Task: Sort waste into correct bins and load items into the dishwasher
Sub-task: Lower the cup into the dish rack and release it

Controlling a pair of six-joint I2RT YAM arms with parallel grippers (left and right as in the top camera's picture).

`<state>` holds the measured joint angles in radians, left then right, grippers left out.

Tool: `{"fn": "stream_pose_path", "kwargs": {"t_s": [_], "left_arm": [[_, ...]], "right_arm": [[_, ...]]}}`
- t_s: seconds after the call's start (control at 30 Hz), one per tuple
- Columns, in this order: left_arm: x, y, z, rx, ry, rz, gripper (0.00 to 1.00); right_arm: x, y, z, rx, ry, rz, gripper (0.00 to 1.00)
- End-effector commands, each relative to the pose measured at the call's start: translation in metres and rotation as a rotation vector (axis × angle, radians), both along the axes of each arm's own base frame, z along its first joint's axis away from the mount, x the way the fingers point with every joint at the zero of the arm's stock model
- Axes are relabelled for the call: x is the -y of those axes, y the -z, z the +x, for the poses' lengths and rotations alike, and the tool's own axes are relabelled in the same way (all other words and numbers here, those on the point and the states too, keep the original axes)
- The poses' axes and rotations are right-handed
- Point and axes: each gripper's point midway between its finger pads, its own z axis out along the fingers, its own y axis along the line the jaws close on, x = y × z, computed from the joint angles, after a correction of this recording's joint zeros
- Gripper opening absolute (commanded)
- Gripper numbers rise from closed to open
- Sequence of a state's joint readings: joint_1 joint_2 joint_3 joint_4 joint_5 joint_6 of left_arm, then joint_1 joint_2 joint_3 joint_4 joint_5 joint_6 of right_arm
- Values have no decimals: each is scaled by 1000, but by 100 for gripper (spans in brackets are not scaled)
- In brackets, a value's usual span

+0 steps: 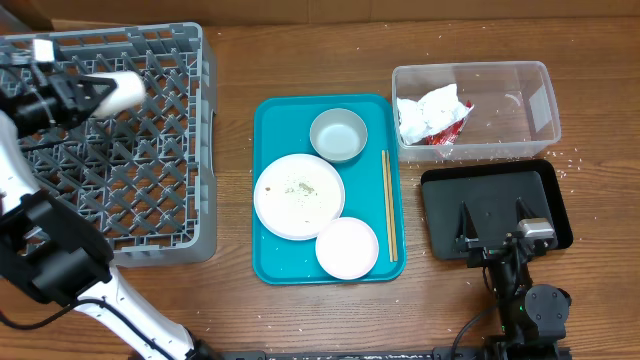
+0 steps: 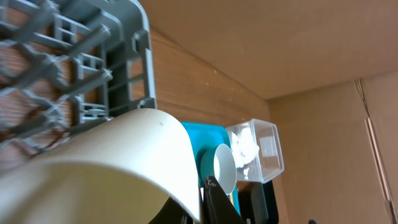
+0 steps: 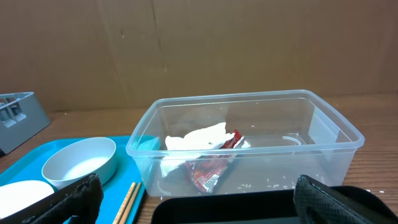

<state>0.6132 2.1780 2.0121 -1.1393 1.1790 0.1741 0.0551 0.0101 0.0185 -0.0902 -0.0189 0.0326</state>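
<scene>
One small cup [image 1: 126,88] sits clamped in the left gripper [image 1: 102,92] above the dish rack [image 1: 160,190] at ten o'clock; the right gripper [image 1: 495,230], jaws apart, hangs over the black tray [image 1: 442,195] at four o'clock.

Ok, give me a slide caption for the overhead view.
Left gripper holds a white cup over the grey dish rack.

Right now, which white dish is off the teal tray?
The small cup, in the left claw over the grey rack; bowl and both plates lie on the tray.
</scene>
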Motion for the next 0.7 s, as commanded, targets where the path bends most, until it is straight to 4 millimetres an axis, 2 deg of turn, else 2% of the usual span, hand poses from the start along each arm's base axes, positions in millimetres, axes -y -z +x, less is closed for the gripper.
{"fn": "stream_pose_path", "kwargs": {"t_s": [0.0,0.1,0.33,0.67], "left_arm": [[14,18,1,23,44,-42,8],[12,34,1,15,31,-53,5],[17,60,-3,1,30,-86,6],[-8,99,-22,-129,-56,-27,6]], "right_arm": [[-1,2,0,3,0,-3,100],[-1,2,0,3,0,-3,100],[-1,2,0,3,0,-3,100],[-1,2,0,3,0,-3,100]]}}
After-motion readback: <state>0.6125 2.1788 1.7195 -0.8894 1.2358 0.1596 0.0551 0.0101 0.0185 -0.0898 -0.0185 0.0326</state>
